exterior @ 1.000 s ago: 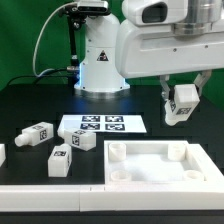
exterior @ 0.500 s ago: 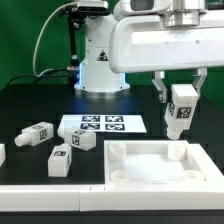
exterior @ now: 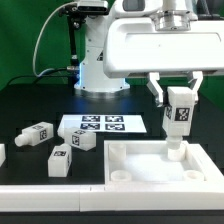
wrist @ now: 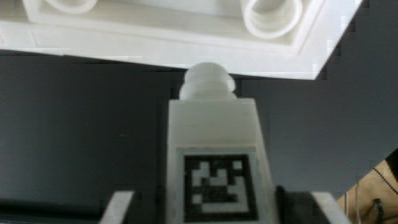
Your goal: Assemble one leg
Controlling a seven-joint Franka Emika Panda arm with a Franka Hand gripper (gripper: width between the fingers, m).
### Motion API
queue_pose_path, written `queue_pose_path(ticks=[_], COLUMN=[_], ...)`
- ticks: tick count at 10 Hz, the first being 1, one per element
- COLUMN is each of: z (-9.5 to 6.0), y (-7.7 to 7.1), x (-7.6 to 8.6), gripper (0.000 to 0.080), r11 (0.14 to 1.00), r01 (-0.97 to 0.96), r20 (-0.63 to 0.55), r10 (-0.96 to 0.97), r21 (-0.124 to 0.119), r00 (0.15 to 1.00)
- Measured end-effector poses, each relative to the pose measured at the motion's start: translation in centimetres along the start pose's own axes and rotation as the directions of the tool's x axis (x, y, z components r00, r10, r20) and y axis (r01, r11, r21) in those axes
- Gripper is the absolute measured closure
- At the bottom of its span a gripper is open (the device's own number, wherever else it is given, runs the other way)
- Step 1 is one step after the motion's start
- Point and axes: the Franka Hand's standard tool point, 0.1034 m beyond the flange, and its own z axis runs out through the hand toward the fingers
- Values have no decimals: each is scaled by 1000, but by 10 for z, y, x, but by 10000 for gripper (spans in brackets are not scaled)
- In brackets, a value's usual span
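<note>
My gripper is shut on a white leg with a black-and-white tag on its side. It holds the leg upright, rounded tip down, high over the right part of the front edge of the large white square panel. In the wrist view the leg fills the middle between my fingers, its tip pointing at the panel's edge. Three more legs lie on the table at the exterior view's left: one, another, a third.
The marker board lies flat behind the panel. The robot base stands at the back. A long white strip runs along the front edge. A white piece shows at the exterior view's left edge.
The gripper has turned the leg from tilted to upright and moved it a little at about the same height. The loose legs have not moved.
</note>
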Motion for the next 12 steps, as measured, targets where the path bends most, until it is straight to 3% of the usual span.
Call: queue_pose_path(ticks=[2, 4, 12], z=[9, 17, 30], y=[-21, -34, -27], x=[-6, -3, -15], gripper=[515, 515, 515], r11=[1000, 999, 999], r01=[11, 23, 30], r20=[11, -22, -19], r10=[-11, -22, -30], r21=[26, 37, 29], r00=[1000, 1000, 999])
